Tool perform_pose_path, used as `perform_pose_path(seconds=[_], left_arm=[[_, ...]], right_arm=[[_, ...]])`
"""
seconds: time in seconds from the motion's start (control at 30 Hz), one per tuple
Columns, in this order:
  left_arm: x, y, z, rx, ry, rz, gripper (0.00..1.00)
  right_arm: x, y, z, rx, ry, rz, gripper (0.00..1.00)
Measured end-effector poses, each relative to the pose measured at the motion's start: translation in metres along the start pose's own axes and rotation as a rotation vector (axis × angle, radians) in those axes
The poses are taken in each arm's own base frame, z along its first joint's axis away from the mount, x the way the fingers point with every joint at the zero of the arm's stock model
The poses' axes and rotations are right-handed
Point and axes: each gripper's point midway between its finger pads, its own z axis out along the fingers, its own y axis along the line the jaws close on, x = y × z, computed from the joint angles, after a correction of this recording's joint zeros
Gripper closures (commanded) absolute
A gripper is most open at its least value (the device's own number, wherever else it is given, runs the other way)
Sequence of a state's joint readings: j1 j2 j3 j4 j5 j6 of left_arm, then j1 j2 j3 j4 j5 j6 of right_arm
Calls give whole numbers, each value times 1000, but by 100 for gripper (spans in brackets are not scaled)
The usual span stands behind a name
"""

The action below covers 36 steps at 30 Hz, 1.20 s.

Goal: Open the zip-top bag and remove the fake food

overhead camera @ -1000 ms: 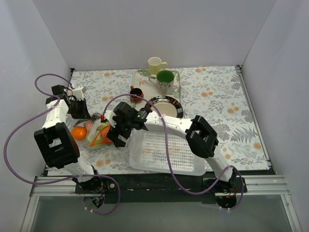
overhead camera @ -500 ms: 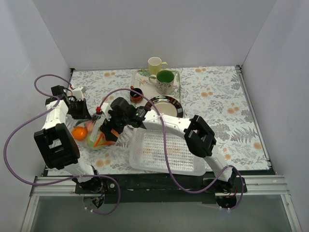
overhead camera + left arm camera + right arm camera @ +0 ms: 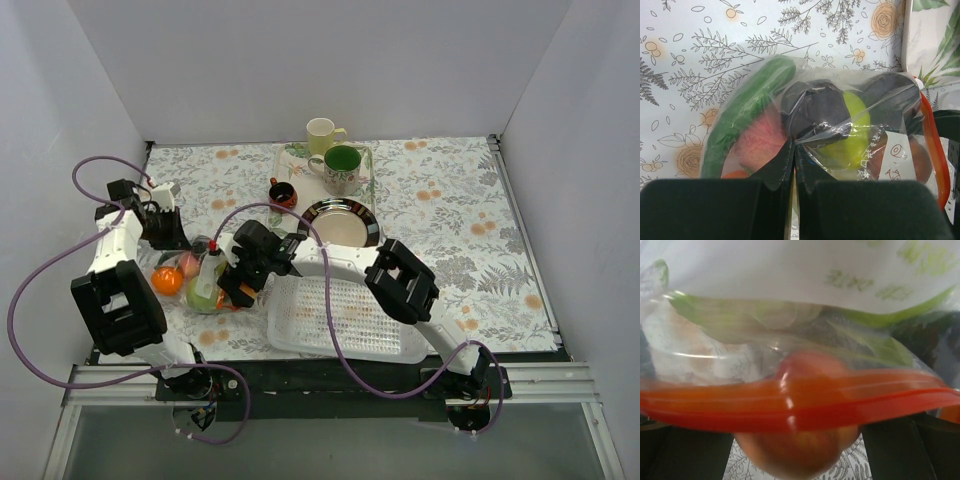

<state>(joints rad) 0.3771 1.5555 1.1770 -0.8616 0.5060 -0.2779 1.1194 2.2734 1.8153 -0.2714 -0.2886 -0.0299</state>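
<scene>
**A:** Where is the zip-top bag [image 3: 203, 285] found?

**B:** It is laid on the floral tablecloth [image 3: 450, 200] at the near left, between the two grippers and just left of the white basket [image 3: 345, 318]. A steel plate [image 3: 340, 222] and a green mug [image 3: 342, 168] are set farther back, well apart from it.

**A:** And the fake food [image 3: 760, 142]?

**B:** It is seen packed inside the bag, through the crinkled film. A long green piece [image 3: 747, 107] is curved along one edge. A dark piece [image 3: 817, 107] and a yellow-green piece [image 3: 852, 135] are crowded beside it. A peach-coloured fruit [image 3: 800, 450] is pressed against the orange-red zip strip [image 3: 790, 407].

**A:** How is the left gripper [image 3: 792, 152] set?

**B:** Its jaws are pressed together, and a fold of the clear film is pinched at the fingertips. The strip is seen off to the right of that wrist view.

**A:** And the right gripper [image 3: 797, 452]?

**B:** Its jaws are spread wide, with one dark finger [image 3: 685, 455] seen at each lower corner of its view. The strip is stretched across as one band in front of them. Nothing is clamped, and whether the fingers are touched by the bag cannot be told.
</scene>
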Motion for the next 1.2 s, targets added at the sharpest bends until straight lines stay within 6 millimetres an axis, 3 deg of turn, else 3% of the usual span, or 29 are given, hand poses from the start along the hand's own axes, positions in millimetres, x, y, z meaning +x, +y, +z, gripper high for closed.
perform_pose_path(seconds=[0.07, 0.1, 0.17, 0.2, 0.23, 0.3, 0.4, 0.5, 0.67, 0.77, 0.87, 0.9, 1.03, 1.2], left_arm=[[3, 0, 1, -2, 6, 0, 100], [3, 1, 1, -4, 8, 0, 100], [4, 1, 1, -7, 9, 0, 100], [3, 2, 1, -11, 9, 1, 100], [4, 3, 1, -17, 10, 1, 100], [3, 5, 2, -29, 9, 3, 100], [1, 9, 2, -47, 4, 5, 100], [-5, 9, -2, -53, 0, -3, 100], [-48, 14, -19, -81, -80, 20, 100], [-59, 16, -23, -93, -111, 30, 100], [-56, 17, -21, -93, -103, 24, 100], [-54, 17, -20, -91, -98, 21, 100], [-43, 15, -14, -75, -71, 6, 100], [-35, 8, -12, -39, -51, 2, 100]], right_arm=[[11, 0, 2, -1, 27, 9, 2], [15, 0, 2, -2, 36, 10, 15], [17, -1, 2, -3, 44, 2, 30], [17, -1, 2, -4, 43, -5, 47], [17, -1, 2, -3, 42, -10, 58], [16, -2, 1, 3, 40, -16, 96], [12, -5, -5, 28, 28, -25, 99], [-4, -3, -23, 55, -7, -43, 99], [-52, 6, -63, 81, -128, -93, 99], [-79, 13, -91, 101, -206, -118, 81], [-93, 17, -122, 141, -278, -134, 93], [-94, 18, -133, 160, -296, -135, 99], [-84, 9, -169, 268, -331, -104, 99], [-29, -15, -198, 418, -282, -30, 99]])
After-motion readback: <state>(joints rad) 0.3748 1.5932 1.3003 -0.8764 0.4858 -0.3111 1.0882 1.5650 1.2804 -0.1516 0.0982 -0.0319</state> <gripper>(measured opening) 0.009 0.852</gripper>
